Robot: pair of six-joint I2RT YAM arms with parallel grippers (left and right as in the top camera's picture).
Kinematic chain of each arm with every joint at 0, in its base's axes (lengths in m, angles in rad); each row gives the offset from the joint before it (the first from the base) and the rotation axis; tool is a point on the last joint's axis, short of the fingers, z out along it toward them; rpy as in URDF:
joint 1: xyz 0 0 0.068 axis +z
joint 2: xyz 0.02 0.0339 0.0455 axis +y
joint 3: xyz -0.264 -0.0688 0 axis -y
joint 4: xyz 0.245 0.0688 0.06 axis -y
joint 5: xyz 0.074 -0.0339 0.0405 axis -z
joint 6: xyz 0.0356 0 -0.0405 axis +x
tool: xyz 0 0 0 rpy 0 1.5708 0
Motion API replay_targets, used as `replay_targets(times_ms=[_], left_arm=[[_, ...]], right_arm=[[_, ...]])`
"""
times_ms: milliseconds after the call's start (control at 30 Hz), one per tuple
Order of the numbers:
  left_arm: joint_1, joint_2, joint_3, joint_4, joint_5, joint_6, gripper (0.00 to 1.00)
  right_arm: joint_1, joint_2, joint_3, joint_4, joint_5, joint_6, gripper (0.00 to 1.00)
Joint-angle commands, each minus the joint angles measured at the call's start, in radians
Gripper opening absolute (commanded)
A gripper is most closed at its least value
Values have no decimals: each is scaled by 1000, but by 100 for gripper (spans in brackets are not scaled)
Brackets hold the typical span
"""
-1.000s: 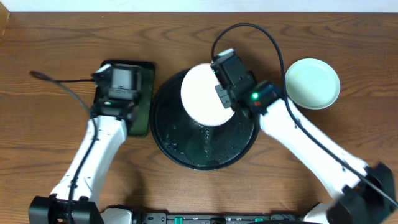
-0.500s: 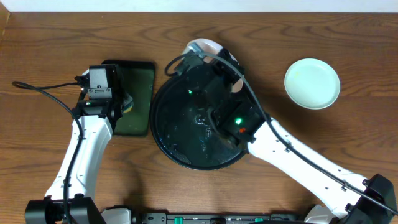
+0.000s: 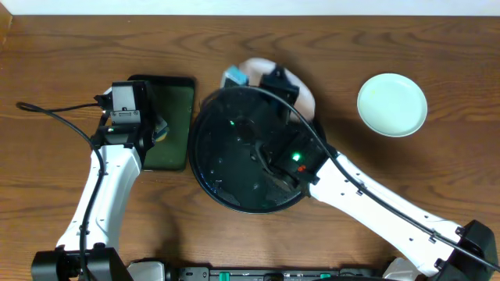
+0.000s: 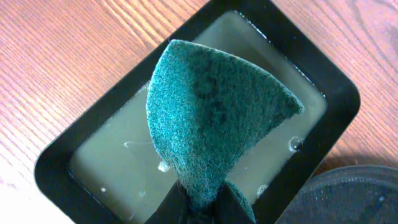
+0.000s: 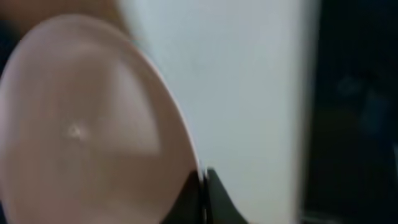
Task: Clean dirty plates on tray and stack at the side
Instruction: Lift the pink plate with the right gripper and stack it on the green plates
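The round black tray point(image 3: 205, 160) lies wet at the table's middle, and its rim shows in the left wrist view point(image 4: 364, 190). My right gripper point(image 3: 275, 84) is shut on the rim of a white plate point(image 3: 306, 95), held tilted on edge over the tray's far side. In the right wrist view the jaws point(image 5: 203, 186) pinch that plate point(image 5: 87, 124), blurred. A pale mint plate point(image 3: 392, 104) rests on the wood to the right. My left gripper point(image 4: 202, 208) is shut on a green scouring pad point(image 4: 211, 118), seen from above point(image 3: 158, 129) too.
A dark green rectangular tray point(image 3: 176, 109) with cloudy water point(image 4: 118, 162) sits left of the round tray, under the scouring pad. A black cable point(image 3: 55, 107) runs over the wood at the far left. The right arm point(image 3: 367, 195) crosses the round tray's near right side.
The right arm has swung the white plate from above the tray's middle to its far edge and tipped it up. The left arm shifted slightly left early on, then held still.
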State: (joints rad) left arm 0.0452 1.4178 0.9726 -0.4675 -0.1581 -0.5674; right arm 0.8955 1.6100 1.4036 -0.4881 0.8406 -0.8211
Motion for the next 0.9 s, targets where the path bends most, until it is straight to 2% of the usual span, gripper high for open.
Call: replay_targets(times_ms=[0,200,333,500,600,867], left_arm=[[4,2,-8,0,-2,18,8],[4,2,-8,-7,-2,18,8],[4,2,-8,-11,-2,18,8],[4,2,-8,-11,-2,18,8],[4,2,-8,-11,-2,18,8],[4,2,-8,-11,-2,17,8]], right_arm=[[-55,32,1,-54,-263,229,1],[-227,37,2,-2,-208,559,1],[-419,4,2,-43,-384,713,1],[-713,3,1,-140,-753,794,1],[-901,10,1,-191,-906,859,2],[-1255,27,-17,-252,-969,935,2]])
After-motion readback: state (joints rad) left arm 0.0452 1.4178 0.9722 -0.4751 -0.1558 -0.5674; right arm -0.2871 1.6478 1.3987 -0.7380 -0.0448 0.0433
